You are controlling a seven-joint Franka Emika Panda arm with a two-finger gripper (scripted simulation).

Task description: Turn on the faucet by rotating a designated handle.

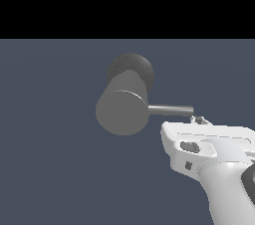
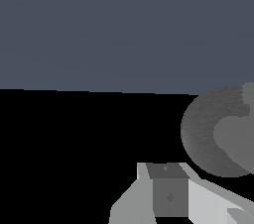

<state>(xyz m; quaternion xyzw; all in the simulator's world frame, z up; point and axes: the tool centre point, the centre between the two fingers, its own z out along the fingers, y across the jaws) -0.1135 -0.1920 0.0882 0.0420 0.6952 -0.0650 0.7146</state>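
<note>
A simulated scene is shown against a flat blue-grey background with a black band above it. Near the middle of the exterior view, the faucet [image 1: 122, 109] is seen as a thick, smooth, matte grey cylinder whose flat round end faces the camera. Behind it, a darker, rougher-textured round base [image 1: 142, 67] is partly hidden by the cylinder. The handle [image 1: 171, 110], a thin straight metal rod with a soft sheen, is seen sticking out sideways from the cylinder toward the exterior view's right.

The glossy white, blocky gripper [image 1: 198, 118] is placed at the lower right of the exterior view, with small dark fingertips just beside the free end of the rod. Contact with the rod cannot be confirmed, and whether the fingers are apart or together cannot be told.

In the wrist view, only the dark textured base [image 2: 201, 139] and a lighter grey part of the cylinder [image 2: 235, 139] are shown at the frame's edge; the rod is not made out there. A grey, boxy finger [image 2: 168, 191] is seen close up.
</note>
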